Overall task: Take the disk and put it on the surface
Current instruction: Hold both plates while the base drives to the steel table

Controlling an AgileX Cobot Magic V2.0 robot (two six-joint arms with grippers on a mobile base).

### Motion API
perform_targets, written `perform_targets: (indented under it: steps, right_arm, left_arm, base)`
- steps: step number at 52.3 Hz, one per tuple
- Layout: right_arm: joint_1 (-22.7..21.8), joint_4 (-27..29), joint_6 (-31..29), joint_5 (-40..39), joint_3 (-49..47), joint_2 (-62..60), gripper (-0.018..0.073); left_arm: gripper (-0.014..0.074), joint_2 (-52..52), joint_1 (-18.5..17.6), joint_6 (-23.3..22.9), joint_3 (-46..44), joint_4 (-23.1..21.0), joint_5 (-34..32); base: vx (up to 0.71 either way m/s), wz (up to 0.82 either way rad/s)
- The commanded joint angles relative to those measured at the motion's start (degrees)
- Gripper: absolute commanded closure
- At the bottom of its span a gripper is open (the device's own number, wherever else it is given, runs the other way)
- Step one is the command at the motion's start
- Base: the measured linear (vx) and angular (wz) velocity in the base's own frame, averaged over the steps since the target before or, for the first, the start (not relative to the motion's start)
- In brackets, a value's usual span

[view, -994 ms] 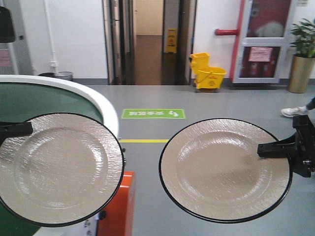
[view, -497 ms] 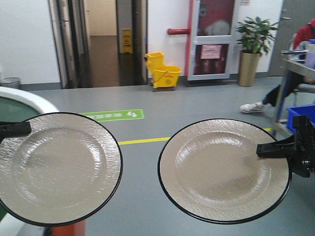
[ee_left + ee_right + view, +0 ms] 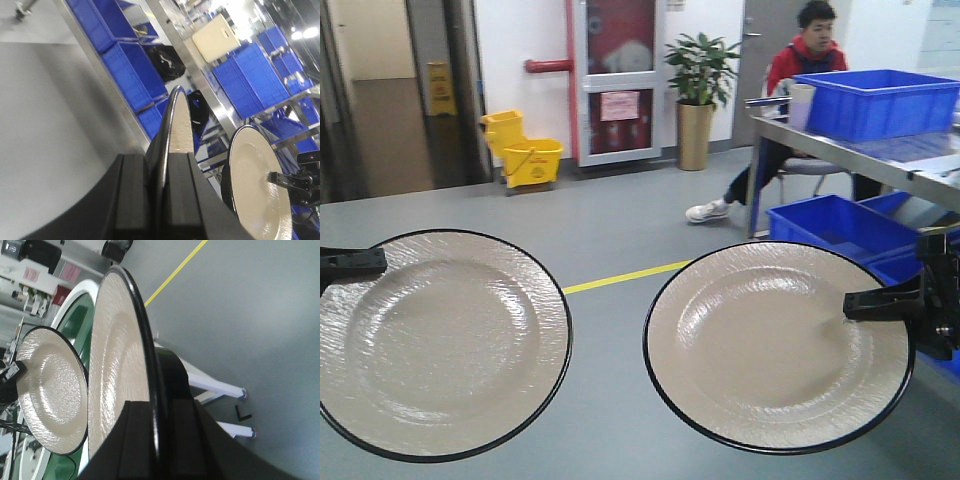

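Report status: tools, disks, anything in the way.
Left tool shut on left disk; right tool on right disk. Both over floor. Blue crates, seated person ahead.

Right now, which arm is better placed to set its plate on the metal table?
Probably the right. The right end effector holds the right plate on the side nearest the metal table; the left end effector holds the left plate farther away, over open floor.

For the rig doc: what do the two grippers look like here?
Both are plain black. The left gripper and right gripper each have flat, blocky rectangular fingers with squared edges. No markings or labels show on them, and the arms behind them are out of view.
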Motion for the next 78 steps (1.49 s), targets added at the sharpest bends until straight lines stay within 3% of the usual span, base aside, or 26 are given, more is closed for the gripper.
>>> perform_targets:
  steps: [1,78]
  right_arm:
    - [-0.16,8.04,0.19,0.79,-1.72,-2.53,0.0568]
    - [-0.16,8.04,0.19,1.61,-1.72,-2.53,0.0568]
  left_arm:
    - [0.0604,-2.83,-0.03,-1.13,-1.47,-8.36,3.10]
    - [0.0604,-2.83,-0.03,-1.13,-1.47,-8.36,3.10]
  base:
    - [0.22,-0.39]
    - [0.39,-0.16]
